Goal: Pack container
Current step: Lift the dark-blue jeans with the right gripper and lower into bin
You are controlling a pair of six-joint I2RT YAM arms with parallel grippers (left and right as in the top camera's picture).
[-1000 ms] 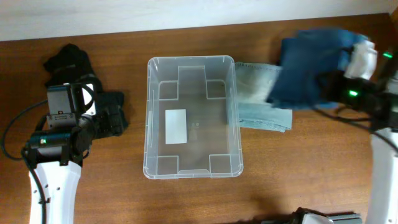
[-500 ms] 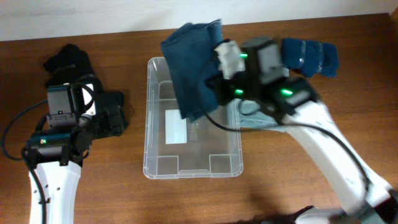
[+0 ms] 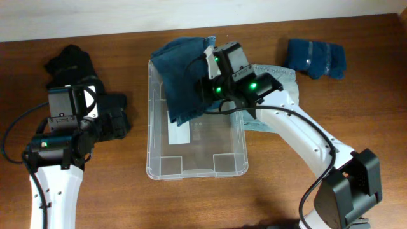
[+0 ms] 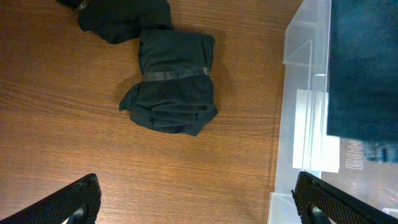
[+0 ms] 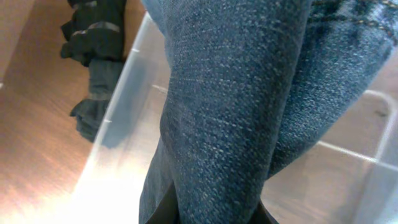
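Note:
The clear plastic container stands mid-table with a white label on its floor; it also shows in the left wrist view and the right wrist view. My right gripper is shut on folded dark blue jeans and holds them over the container's far left part; in the right wrist view the jeans fill the middle of the frame and the fingertips show at the bottom edge. My left gripper is open and empty above bare table left of the container.
A rolled black garment lies left of the container, with more black cloth behind it. Light blue jeans lie flat right of the container. A rolled dark blue garment lies at the far right.
My right arm has swung left from the far right corner with the dark blue jeans and lowered them over the container. The left arm has not moved.

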